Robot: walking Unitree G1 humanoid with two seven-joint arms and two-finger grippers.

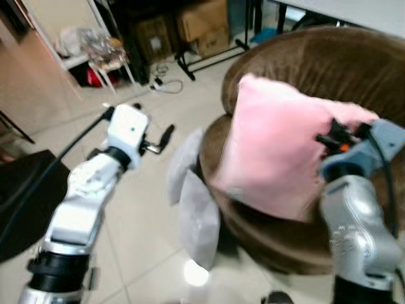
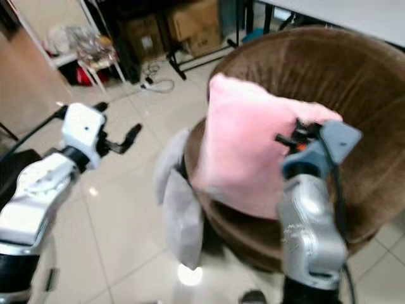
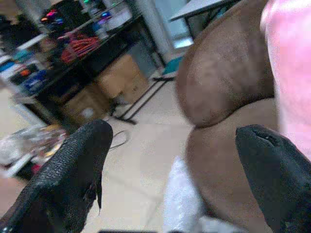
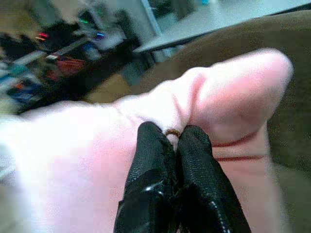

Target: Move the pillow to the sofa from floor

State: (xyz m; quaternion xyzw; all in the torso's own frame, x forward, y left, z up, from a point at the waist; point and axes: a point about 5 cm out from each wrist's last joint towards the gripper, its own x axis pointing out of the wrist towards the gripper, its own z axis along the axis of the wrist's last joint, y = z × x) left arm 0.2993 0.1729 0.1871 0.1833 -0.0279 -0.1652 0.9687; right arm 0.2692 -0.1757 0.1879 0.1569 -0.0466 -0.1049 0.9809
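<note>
A pink pillow [image 1: 278,152] is held upright over the seat of a round brown sofa [image 1: 354,69], its upper edge pinched between the closed black fingers [image 4: 150,160] of the right gripper [image 4: 171,133]. The pillow's lower edge appears to rest on the front of the sofa cushion, though blur makes that contact hard to confirm. The right gripper is seen at the pillow's right side, above the seat.

The left gripper [image 3: 170,160] is held out over the tiled floor [image 1: 126,215] to the left of the sofa, its two fingers spread wide apart with nothing between them. Two grey cushions [image 1: 193,196] are propped against the sofa's front, on the floor. Cardboard boxes [image 1: 202,25], a white shelf unit [image 1: 95,57] and a white cable [image 1: 164,83] are visible in the background.
</note>
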